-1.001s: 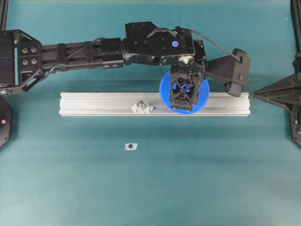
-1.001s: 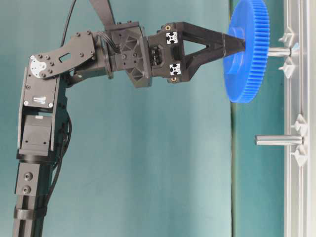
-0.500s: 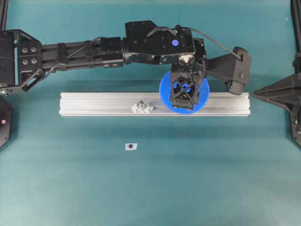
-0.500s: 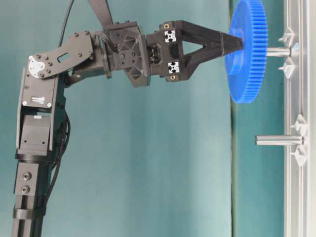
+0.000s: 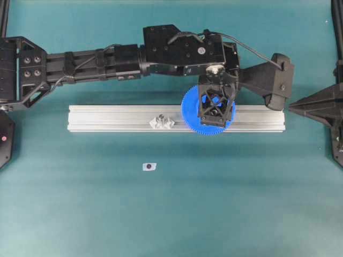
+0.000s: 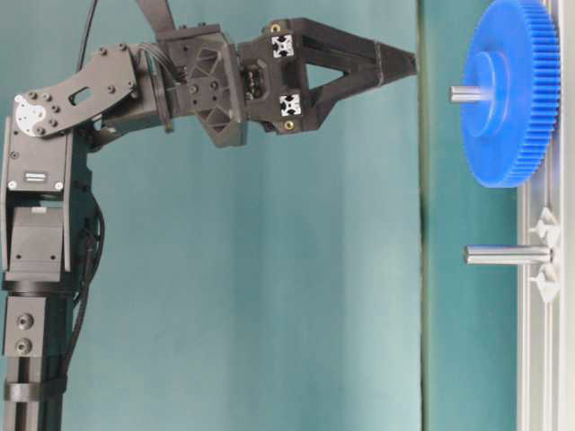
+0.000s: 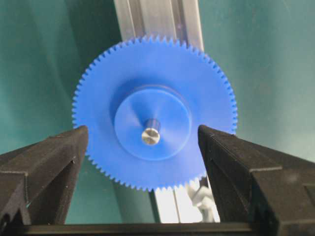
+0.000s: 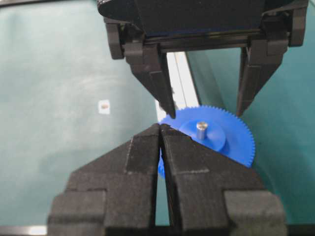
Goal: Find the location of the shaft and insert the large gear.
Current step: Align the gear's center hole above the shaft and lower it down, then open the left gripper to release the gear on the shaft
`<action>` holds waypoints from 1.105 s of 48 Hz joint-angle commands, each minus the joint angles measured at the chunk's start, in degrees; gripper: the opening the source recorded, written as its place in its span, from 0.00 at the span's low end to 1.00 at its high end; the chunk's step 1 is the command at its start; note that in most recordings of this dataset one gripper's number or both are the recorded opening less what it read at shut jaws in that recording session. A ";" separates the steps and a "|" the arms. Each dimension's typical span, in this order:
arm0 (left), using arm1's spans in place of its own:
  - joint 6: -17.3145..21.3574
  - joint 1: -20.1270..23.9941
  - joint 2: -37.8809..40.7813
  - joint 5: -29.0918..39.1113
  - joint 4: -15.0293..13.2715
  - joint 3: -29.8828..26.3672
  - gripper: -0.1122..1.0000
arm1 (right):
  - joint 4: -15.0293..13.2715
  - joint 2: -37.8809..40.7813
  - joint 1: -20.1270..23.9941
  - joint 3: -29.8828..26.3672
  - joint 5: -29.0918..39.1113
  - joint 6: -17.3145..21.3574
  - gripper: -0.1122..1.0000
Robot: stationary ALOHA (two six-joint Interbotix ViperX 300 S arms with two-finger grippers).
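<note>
- The large gear (image 7: pixel 155 119) sits in the middle of the left wrist view, threaded over the shaft (image 7: pixel 150 135), whose bright metal tip pokes out through the raised hub.
- In the table-level view the gear (image 6: pixel 509 90) lies at the upper right, flat against the aluminium rail (image 6: pixel 545 359), with the shaft end (image 6: pixel 464 93) standing proud of its hub.
- The left claw (image 6: pixel 406 65) is spread wide and grips nothing; its tips are clear of the gear, with open space between them and the hub. In the left wrist view its two black fingers (image 7: pixel 47 169) stand either side of the toothed rim without touching it.
- The right claw (image 8: pixel 161 133) is pressed shut on nothing, parked at the right edge of the overhead view, well apart from the rail.
- A second, bare pin (image 6: pixel 506 255) stands lower on the rail in the table-level view; it is not the gear's seat.
- By the look of it the insertion is done; the gear appears fully seated.
- Handling judgement: the gear looks like stiff, light moulded plastic, smooth-faced and probably a little slippery. The fine teeth are the part most likely to mark, yet they also give purchase.
- Should it need lifting again, pinching across opposite points of the rim seems soundest, kept level so the small bore does not bind on the shaft.
- A small white tag (image 5: pixel 149 166) lies on the green bench (image 5: pixel 171 214), below the rail in the overhead view.
</note>
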 commanded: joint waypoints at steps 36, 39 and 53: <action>-0.26 0.79 -5.01 0.00 0.09 -1.23 0.88 | 0.09 0.18 -0.18 -0.97 -0.26 0.44 0.15; -0.44 0.79 -5.36 0.00 0.26 -1.14 0.88 | 0.09 -0.09 -0.18 -0.79 -0.26 0.44 0.15; -1.05 0.79 -9.05 -2.81 0.26 1.76 0.88 | 0.09 -0.79 -0.18 -0.62 -0.26 0.44 0.15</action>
